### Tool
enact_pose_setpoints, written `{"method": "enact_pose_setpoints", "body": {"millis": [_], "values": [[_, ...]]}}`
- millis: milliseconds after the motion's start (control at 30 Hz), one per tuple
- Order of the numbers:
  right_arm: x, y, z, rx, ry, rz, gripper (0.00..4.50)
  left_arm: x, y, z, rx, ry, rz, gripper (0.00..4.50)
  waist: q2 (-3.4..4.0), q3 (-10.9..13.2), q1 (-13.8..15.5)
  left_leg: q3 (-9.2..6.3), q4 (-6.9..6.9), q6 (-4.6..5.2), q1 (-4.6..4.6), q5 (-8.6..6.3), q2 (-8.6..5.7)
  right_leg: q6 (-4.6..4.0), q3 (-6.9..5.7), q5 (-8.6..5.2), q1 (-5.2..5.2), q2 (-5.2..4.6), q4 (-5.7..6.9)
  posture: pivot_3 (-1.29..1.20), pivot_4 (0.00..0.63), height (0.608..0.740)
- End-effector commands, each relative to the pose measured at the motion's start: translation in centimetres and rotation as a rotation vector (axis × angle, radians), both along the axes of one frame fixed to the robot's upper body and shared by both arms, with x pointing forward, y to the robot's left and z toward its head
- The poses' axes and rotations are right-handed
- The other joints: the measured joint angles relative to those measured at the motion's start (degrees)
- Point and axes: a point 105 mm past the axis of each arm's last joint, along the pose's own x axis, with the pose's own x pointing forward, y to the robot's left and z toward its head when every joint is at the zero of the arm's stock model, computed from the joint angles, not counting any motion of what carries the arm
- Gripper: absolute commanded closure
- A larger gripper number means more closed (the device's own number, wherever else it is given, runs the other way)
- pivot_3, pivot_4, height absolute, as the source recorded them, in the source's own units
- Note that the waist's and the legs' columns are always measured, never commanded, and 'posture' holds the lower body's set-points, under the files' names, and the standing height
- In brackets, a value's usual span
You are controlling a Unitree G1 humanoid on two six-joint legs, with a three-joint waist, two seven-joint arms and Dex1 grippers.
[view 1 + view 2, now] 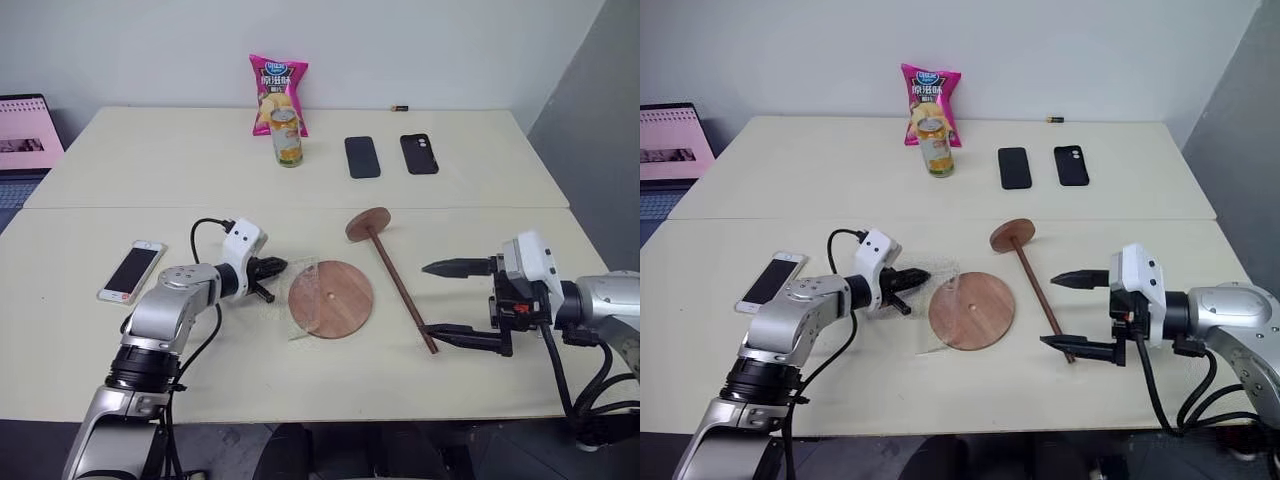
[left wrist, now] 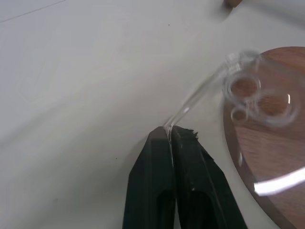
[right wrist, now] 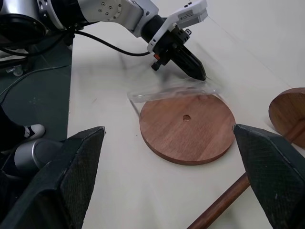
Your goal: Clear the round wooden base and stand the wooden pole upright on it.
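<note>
— Left end effector [image 1: 268,266]: fingers together, pinched on edge of clear plastic sheet [image 2: 248,90], just beside round wooden base [image 1: 331,298].
— Sheet position?
— Draped partly over base's left rim, rest on counter [image 1: 200,370]. Small centre hole in base visible.
— Right end effector [image 1: 452,302]?
— Fingers wide apart, holding nothing, straddling free end of wooden pole [image 1: 400,282] without visible contact.
— Pole?
— Lying flat on counter right of base, disc end farther from robot, rod slanting back toward right end effector. Apart from base.
— Other items?
— White phone [image 1: 131,270] at left; two dark phones [image 1: 362,156], can [image 1: 287,137] and pink snack bag [image 1: 278,93] on far counter.
</note>
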Motion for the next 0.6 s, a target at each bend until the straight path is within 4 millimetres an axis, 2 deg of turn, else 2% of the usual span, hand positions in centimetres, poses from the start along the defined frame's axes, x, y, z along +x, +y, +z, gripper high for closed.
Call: {"method": "enact_pose_setpoints", "body": {"millis": [33, 233, 333, 400, 500, 600], "values": [[-0.1, 0.3, 0.8, -0.002, -0.039, 0.018, 0.0, 0.0, 0.2, 2.3, -0.027, -0.082, 0.002, 4.42, 0.0, 0.0, 0.0, 0.0, 0.0, 0.0, 0.0, 0.0, 0.0, 0.0, 0.0, 0.0, 0.0, 0.0, 0.0, 0.0, 0.15, 0.74], [0.0, 0.6, 1.0, 0.003, -0.04, 0.026, 0.0, -0.8, 1.1, 3.7, -0.029, -0.123, 0.021, 4.42, 0.0, 0.0, -0.06, 0.0, 0.0, -0.05, -0.01, 0.03, 0.01, 0.0, 0.0, 0.0, -0.01, 0.0, 0.0, 0.0, 0.15, 0.74], [-0.1, 1.1, 1.5, 0.034, -0.035, 0.048, 0.0, -1.1, 3.6, 5.4, -0.016, -0.165, 0.104, 4.42, 0.0, 0.0, -0.2, 0.0, 0.0, -0.06, -0.01, 0.03, 0.03, 0.0, 0.0, 0.0, -0.04, 0.01, 0.02, 0.0, 0.15, 0.74], [-0.2, 1.5, 1.7, 0.045, -0.032, 0.064, 0.0, -1.3, 5.3, 6.2, -0.002, -0.183, 0.163, 4.42, 0.0, 0.0, -0.24, -0.01, 0.0, -0.04, -0.01, 0.02, 0.04, 0.0, 0.0, 0.0, -0.06, 0.02, 0.04, 0.0, 0.15, 0.74], [0.0, 2.1, 2.0, 0.066, -0.034, 0.094, 0.0, -1.9, 9.1, 7.4, -0.001, -0.205, 0.307, 4.42, 0.0, 0.0, -0.27, 0.0, -0.01, 0.0, 0.0, 0.0, 0.05, 0.0, 0.0, 0.0, -0.07, 0.02, 0.04, 0.0, 0.15, 0.74], [0.5, 3.3, 2.4, 0.102, -0.055, 0.138, 0.0, -2.6, 14.8, 8.1, -0.039, -0.223, 0.559, 4.42, 0.0, 0.0, -0.3, -0.01, -0.01, 0.09, -0.02, -0.05, 0.06, 0.0, -0.01, 0.0, -0.09, 0.02, 0.02, 0.0, 0.15, 0.74]]}}
